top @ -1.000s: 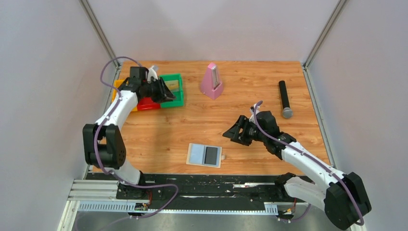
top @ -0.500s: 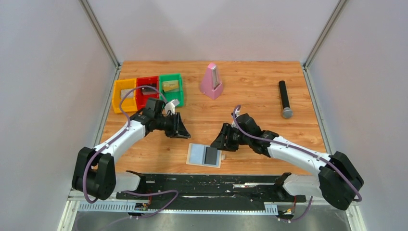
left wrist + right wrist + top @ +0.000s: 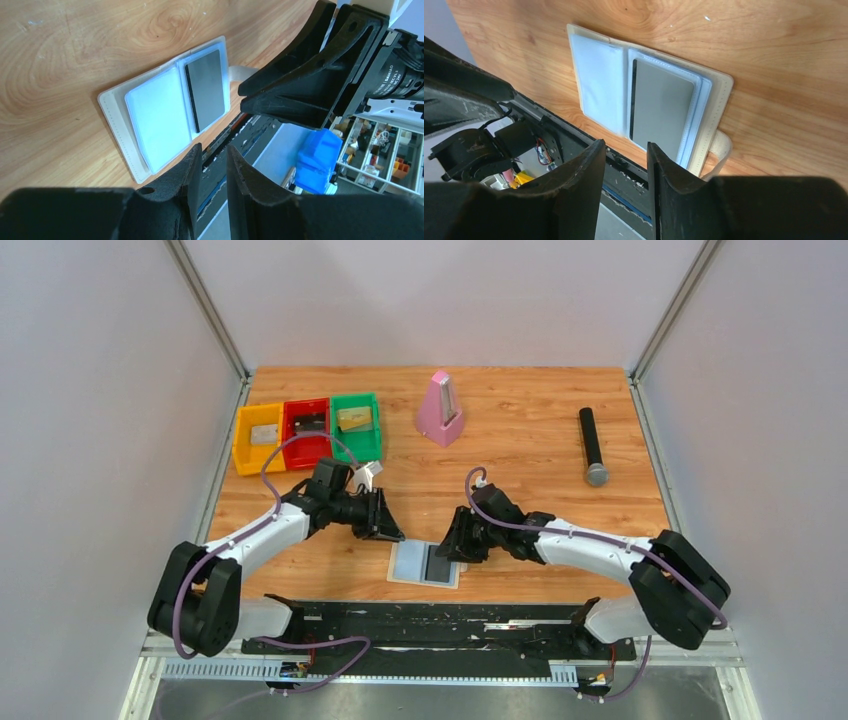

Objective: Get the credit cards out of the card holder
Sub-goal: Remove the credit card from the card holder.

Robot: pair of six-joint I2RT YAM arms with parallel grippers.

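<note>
At the far left of the wooden table (image 3: 520,510), three open plastic bins are lined up: a yellow bin (image 3: 243,445), a red bin (image 3: 306,448) and a green bin (image 3: 357,448) with a small flat yellow-gold piece (image 3: 354,418) in it. A pink pyramid-shaped metronome (image 3: 440,408) and a black cylindrical microphone (image 3: 592,446) are set farther right, well apart from the arms. Nothing is seen between either gripper and the card holder (image 3: 398,565).

The holder is spread flat near the table's near edge, cream-rimmed with stitched borders and two pale blue, slightly glossy panels. A thin dark grey card (image 3: 439,563) is tucked in its right panel; the left panel is seen bare.

The left gripper (image 3: 215,150) is held just beyond the holder's left far corner, its matte black fingers narrowly parted and empty. The right gripper (image 3: 626,145) is poised at the holder's right far corner, over the dark card, its fingers also parted on nothing.
</note>
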